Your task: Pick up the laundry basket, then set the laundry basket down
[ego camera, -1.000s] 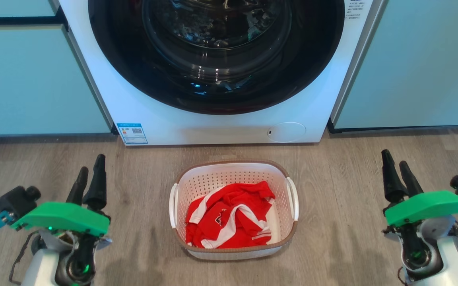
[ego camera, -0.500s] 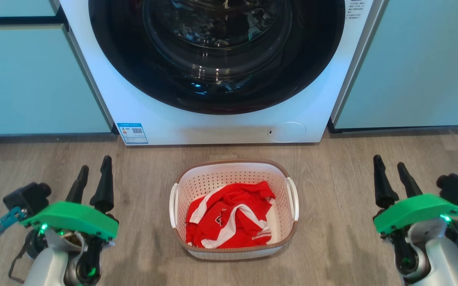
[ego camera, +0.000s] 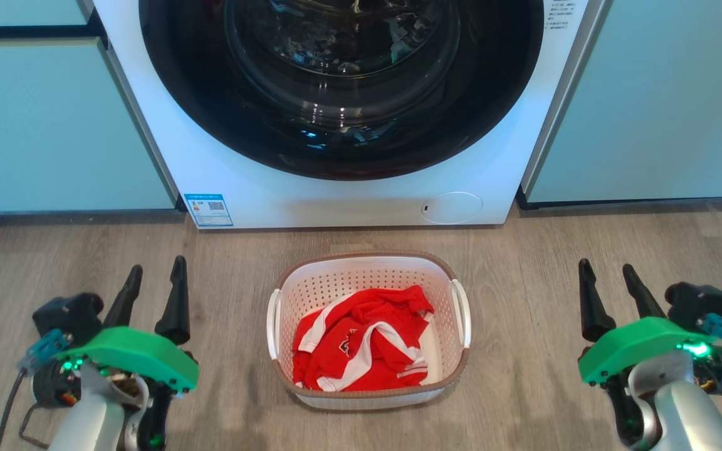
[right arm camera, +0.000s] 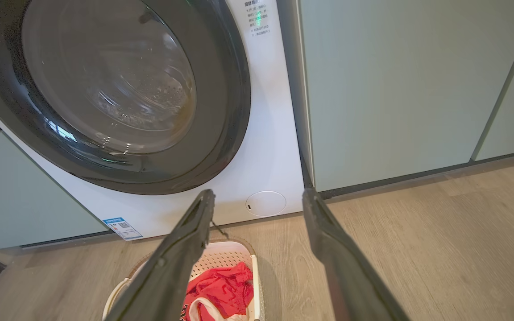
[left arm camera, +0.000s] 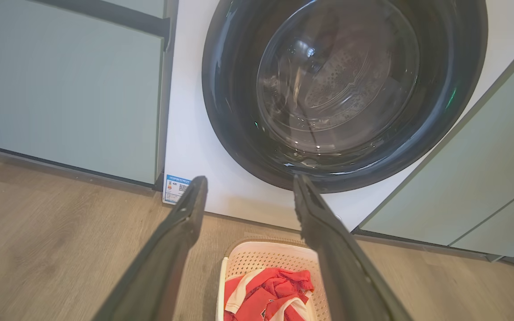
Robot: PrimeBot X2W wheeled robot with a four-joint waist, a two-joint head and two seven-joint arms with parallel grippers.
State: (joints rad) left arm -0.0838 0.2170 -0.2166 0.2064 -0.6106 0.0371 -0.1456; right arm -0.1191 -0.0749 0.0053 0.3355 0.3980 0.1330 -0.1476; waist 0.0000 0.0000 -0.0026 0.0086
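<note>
Two hands sit nearest, low at either side of the head view; the left hand (ego camera: pixel 156 264) and the right hand (ego camera: pixel 605 265) each hold their dark fingers spread and empty, pointing forward over the floor (ego camera: pixel 524 376); neither touches anything. They flank the basket (ego camera: pixel 361 275), well apart from it, with bare floor between on both sides; that even spacing reads as a set-up for a two-sided lift, one hand per handle, since a grip on one side alone would likely tip it.

The basket stands upright on the floor midway between them, its brown rim level; the left handle (ego camera: pixel 271 322) and the right handle (ego camera: pixel 464 313) are white loops standing clear of the wall, which should leave room for a finger to pass under. Inside lies a crumpled red shirt (ego camera: pixel 361 341) with white stripes, below the rim, so it should not foul the handles; the load looks light. I judge the pick-up not yet begun; each hand would need to swing inward and drop to handle height.

Just beyond stands the washer (ego camera: pixel 336 207), its round dark door (ego camera: pixel 342 81) apparently shut; the basket sits before it, near but not touching, likely for loading; pale cabinets (ego camera: pixel 54 125) stand on both sides.
</note>
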